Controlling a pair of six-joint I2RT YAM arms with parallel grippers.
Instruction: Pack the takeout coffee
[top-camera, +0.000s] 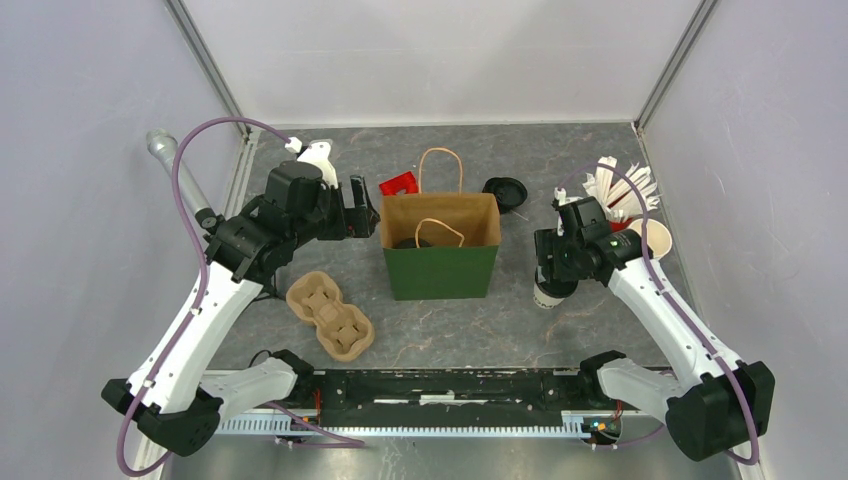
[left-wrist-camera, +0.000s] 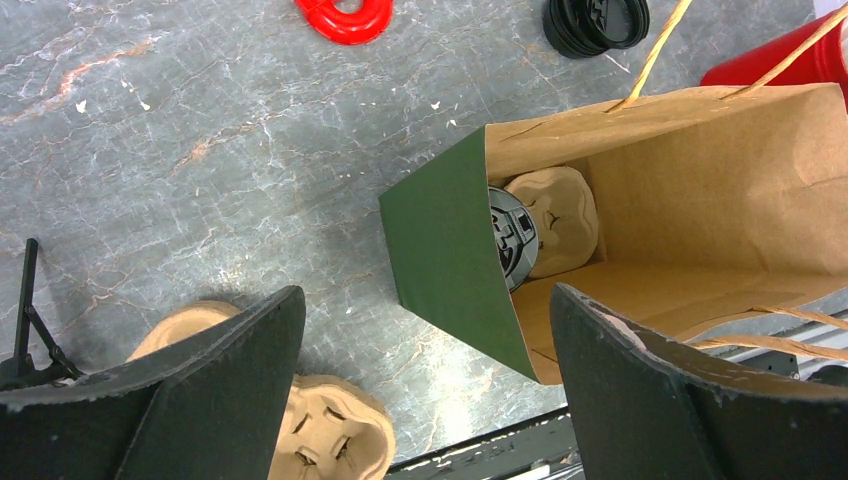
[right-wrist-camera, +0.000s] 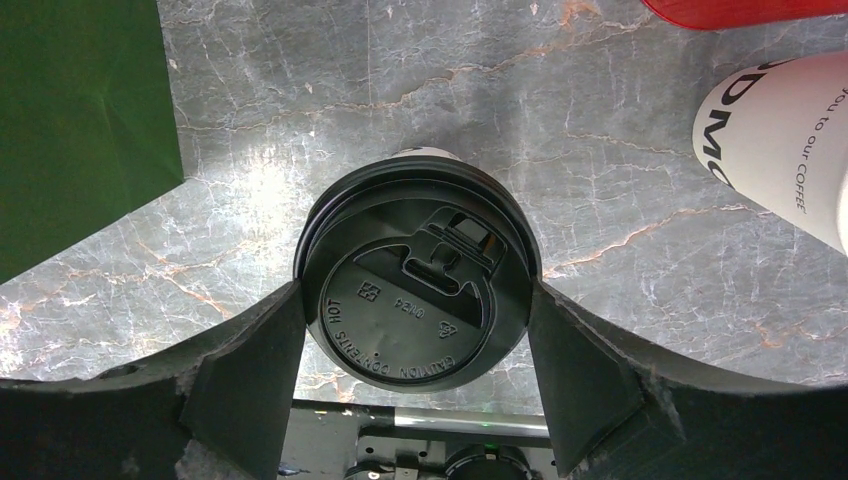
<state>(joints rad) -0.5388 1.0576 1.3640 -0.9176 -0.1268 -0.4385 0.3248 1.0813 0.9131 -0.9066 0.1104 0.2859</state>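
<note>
In the top view we see the right hand (top-camera: 549, 283) at centre right of the frame, just right of the green paper bag (top-camera: 440, 270); its wrist view shows the right hand (right-wrist-camera: 415, 345) closed around a lidded cup (right-wrist-camera: 415, 300), one dark finger (right-wrist-camera: 255, 360) pressed to each side of the black lid; from above that lidded cup (top-camera: 546, 294) shows its black lid and part of its pale body under the hand, and we cannot tell whether its base rests on the bench (top-camera: 480, 330).

The left hand (top-camera: 357, 208) hangs left of the bag's upper edge; in its own view the left hand (left-wrist-camera: 425, 400) is spread wide with nothing between its fingers (left-wrist-camera: 230, 370). Through that gap the bag (left-wrist-camera: 440, 250) stands open, brown inside; a second lidded cup (left-wrist-camera: 512, 245) sits at its bottom in a pulp carrier (left-wrist-camera: 560, 215).

Another pulp carrier (top-camera: 330, 315) lies on the bench at lower left of the bag; a red plastic piece (top-camera: 400, 184) and a stack of black lids (top-camera: 505, 190) lie behind the bag; a red cup of white sticks (top-camera: 620, 195) and a cream cup without lid (top-camera: 652, 238) stand at the right edge.
</note>
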